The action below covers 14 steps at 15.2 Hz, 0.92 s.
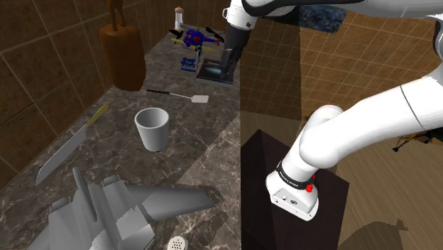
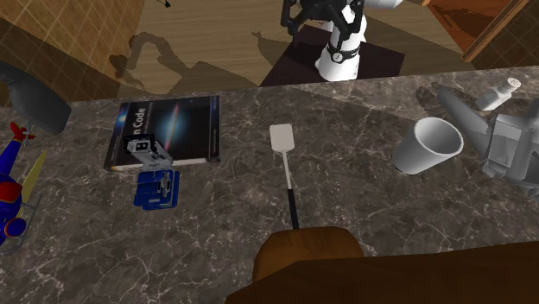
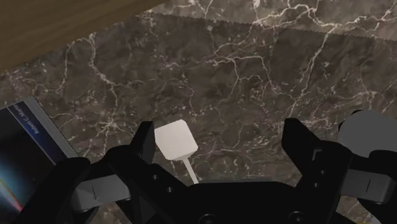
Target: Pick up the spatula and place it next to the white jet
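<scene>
The spatula (image 1: 179, 94) lies flat on the dark marble counter, its thin black handle ending in a small white blade (image 2: 282, 138). The pale grey jet (image 1: 117, 209) rests at the counter's near end in the shoulder view; in the second exterior view the jet (image 2: 505, 142) is at the far right. My gripper (image 1: 228, 69) hangs above the counter near the book, apart from the spatula. In the wrist view my gripper (image 3: 222, 137) is open, and the spatula blade (image 3: 174, 140) shows below it, close to one finger (image 3: 143, 145), untouched.
A white cup (image 1: 152, 128) stands between the spatula and the jet. A knife (image 1: 67, 149) lies by the tiled wall. A book (image 2: 164, 129), a small blue object (image 2: 157, 188), a toy plane (image 1: 195, 35), a brown block (image 1: 122, 53) and a shaker (image 1: 177, 243) share the counter.
</scene>
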Available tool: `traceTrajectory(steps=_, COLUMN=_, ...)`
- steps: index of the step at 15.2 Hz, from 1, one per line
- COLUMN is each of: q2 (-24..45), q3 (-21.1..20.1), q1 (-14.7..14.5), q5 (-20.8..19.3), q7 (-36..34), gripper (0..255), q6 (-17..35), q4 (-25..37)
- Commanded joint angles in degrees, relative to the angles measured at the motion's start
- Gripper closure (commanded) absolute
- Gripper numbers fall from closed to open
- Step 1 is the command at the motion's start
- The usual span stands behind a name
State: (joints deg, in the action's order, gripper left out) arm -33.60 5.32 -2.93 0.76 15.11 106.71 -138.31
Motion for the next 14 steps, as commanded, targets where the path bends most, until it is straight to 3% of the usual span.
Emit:
traceTrajectory(steps=1, q2=4.42, q3=0.36, q1=-0.73, q5=0.0, q7=1.82, gripper=0, q6=3.52, q4=1.1)
traceTrajectory(steps=14, q2=32.97, q3=0.58, q1=-4.41, q5=2.03, q7=12.76, gripper=0, q6=18.27, q4=15.6)
